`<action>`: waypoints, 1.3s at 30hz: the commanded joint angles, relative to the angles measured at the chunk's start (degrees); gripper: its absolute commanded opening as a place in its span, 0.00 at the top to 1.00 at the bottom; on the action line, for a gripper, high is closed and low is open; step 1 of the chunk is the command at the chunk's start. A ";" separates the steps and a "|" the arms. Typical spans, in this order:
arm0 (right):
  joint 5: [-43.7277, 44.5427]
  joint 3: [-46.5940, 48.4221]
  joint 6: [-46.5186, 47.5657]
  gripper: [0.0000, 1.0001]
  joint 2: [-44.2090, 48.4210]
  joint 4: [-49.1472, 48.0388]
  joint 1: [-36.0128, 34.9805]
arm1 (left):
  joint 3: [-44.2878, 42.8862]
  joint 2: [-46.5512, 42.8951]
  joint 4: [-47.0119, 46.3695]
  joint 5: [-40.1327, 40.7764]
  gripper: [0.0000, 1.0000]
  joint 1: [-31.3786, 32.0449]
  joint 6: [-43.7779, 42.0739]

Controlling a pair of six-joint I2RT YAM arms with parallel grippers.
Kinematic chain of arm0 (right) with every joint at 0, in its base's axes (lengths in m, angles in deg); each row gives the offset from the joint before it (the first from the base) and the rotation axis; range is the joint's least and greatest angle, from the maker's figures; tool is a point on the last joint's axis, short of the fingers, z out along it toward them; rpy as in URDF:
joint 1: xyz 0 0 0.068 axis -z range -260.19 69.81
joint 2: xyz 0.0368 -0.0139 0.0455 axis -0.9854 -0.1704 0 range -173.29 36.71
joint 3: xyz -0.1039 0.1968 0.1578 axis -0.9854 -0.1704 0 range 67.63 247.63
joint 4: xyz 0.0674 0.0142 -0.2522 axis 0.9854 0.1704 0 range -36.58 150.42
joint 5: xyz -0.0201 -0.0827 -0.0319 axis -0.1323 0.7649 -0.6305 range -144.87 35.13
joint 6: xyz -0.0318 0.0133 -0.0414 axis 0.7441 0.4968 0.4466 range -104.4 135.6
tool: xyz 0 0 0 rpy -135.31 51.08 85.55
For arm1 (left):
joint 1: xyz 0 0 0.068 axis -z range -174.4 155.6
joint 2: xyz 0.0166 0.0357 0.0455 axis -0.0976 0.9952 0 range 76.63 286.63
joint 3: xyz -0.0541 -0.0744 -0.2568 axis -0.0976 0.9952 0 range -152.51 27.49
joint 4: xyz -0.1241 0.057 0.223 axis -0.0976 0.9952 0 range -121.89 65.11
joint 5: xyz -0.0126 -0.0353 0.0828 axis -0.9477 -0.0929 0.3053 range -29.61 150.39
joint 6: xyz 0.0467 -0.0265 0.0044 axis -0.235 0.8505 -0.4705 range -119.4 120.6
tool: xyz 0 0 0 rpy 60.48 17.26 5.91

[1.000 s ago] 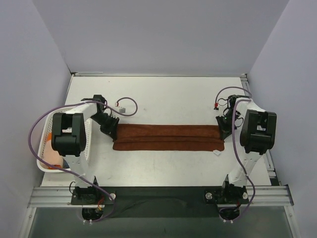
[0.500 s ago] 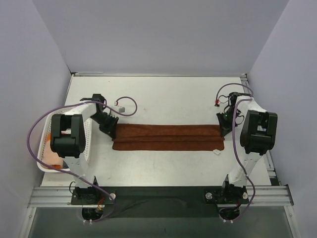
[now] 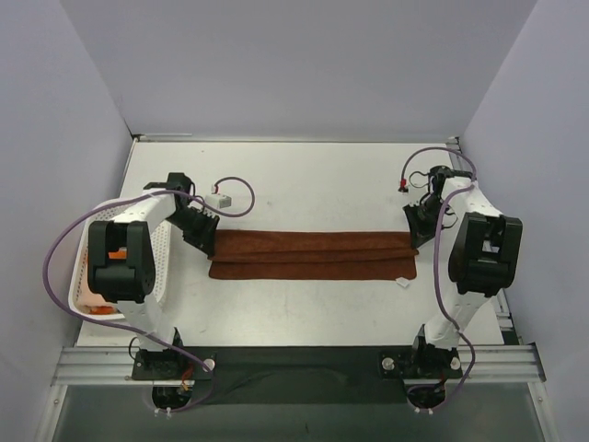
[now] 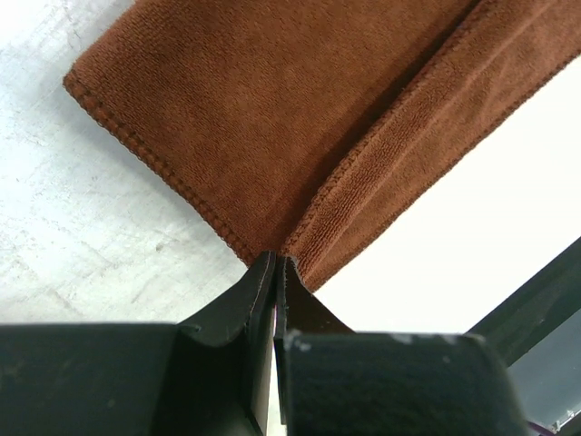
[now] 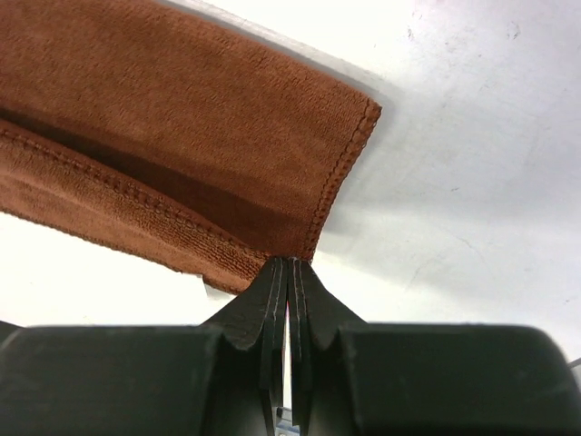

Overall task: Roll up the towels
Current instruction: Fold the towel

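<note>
So, starting from my side of the table (image 3: 304, 304): the rust-brown towel (image 3: 313, 255) lies flat as a long strip running left to right, folded lengthwise so one layer overlaps the other. Its little white tag (image 3: 402, 282) sticks out at the near right corner.

Off to my left is the white lattice basket (image 3: 164, 262), mostly hidden under my left arm, with a bit of a peach-orange towel (image 3: 94, 299) showing inside it.

A bit further back are the two ends of the strip. My left gripper (image 4: 274, 265) is pinched down on the left end, right where the hem of the upper layer meets the lower one, with the jaws pressed nearly together and only cloth between them. My right gripper (image 5: 289, 263) does the same at the right end, fingers squeezed tight on the stitched edge. From above, both sit about midway along the short ends of the strip, and the cloth looks pulled fairly straight between them.

Beyond that, purple cables (image 3: 235, 198) loop over both arms.
</note>
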State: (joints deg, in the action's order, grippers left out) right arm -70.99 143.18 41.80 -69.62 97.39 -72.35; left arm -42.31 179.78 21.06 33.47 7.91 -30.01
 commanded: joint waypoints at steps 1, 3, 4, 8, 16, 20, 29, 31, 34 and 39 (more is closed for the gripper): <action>-1.63 -1.19 3.50 0.98 4.10 3.32 -0.01 | 0.98 -3.92 0.58 -2.44 0.95 -0.20 -2.34; -1.98 -1.98 4.82 0.98 4.46 3.23 -0.01 | 1.59 -4.62 0.58 -2.44 0.94 -0.28 -2.87; -2.16 -2.59 6.40 0.98 4.72 3.32 -0.01 | 1.86 -5.32 0.58 -2.53 0.95 -0.28 -3.66; -1.37 -5.49 10.70 0.95 5.60 1.48 0.07 | 3.70 -6.91 0.40 -2.79 0.93 -0.20 -6.30; 3.02 -7.17 15.81 0.82 5.16 -0.46 0.16 | 5.81 -7.79 0.49 0.29 0.69 -0.11 -12.45; 2.59 -6.03 16.52 0.68 6.65 -0.20 -0.28 | 6.17 -8.76 0.05 0.55 0.61 -0.02 -15.18; 1.88 -2.78 17.40 0.63 4.81 1.82 -4.05 | 4.76 -10.08 -1.01 -1.21 0.58 0.77 -19.04; 1.62 -1.72 18.45 0.63 3.59 3.05 -4.58 | 4.32 -9.99 -1.01 -0.95 0.57 1.47 -20.71; 1.79 -0.84 19.50 0.63 1.92 4.46 -5.29 | 4.06 -9.90 -0.92 -0.33 0.55 2.35 -22.56; 3.11 0.21 20.56 0.61 -1.78 5.34 -5.38 | 3.44 -8.85 -1.44 0.81 0.41 3.23 -21.95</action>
State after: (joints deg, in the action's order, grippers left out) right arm -69.20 141.89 60.75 -68.98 98.09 -77.77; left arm -36.36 171.78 20.64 34.61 10.62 -50.19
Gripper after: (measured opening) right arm 0.383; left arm 0.574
